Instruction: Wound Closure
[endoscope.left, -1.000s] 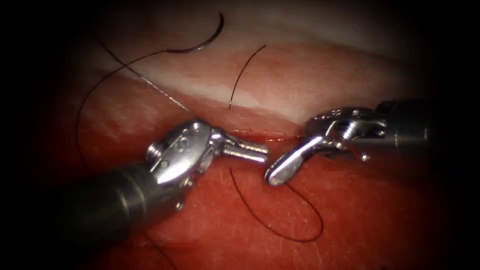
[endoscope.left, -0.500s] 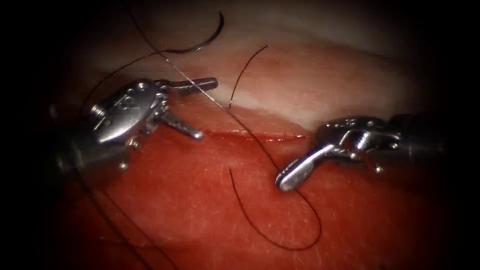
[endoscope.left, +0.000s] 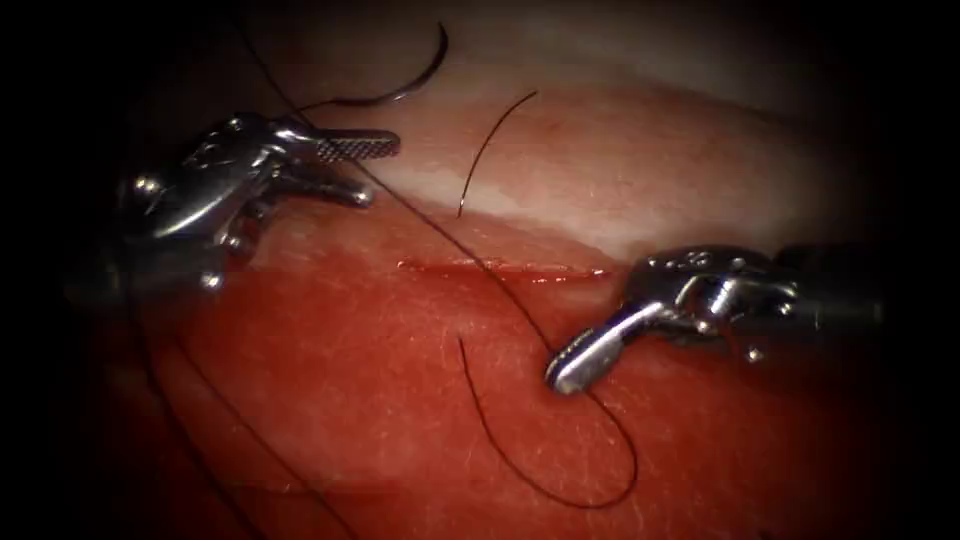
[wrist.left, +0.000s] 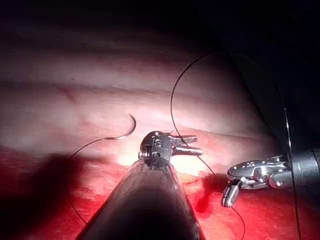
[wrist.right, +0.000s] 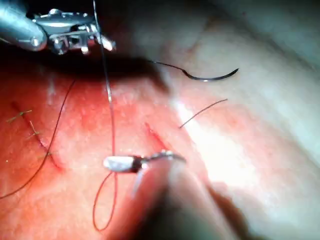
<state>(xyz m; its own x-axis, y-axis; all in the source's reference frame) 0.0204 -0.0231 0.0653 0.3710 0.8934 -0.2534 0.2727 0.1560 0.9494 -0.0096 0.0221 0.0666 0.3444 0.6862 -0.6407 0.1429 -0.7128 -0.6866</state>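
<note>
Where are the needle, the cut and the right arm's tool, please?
needle (endoscope.left: 425, 75): endoscope view, mid-curve, lying free on the tissue.
cut (endoscope.left: 500, 268): endoscope view, middle of the slit.
right arm's tool (endoscope.left: 572, 368): endoscope view, tip of its jaws, on thread.

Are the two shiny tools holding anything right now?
The right tool pinches the thread partway along. The left tool is open, holding nothing. The needle lies free on the tissue.

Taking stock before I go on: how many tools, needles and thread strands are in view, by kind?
Tools: 2 (left claw open, empty; right claw shut on the long thread)
Needle: 1 (free on the tissue, not in it)
Thread strands: 2 (long thread; short loose piece)
Total: 5
</note>
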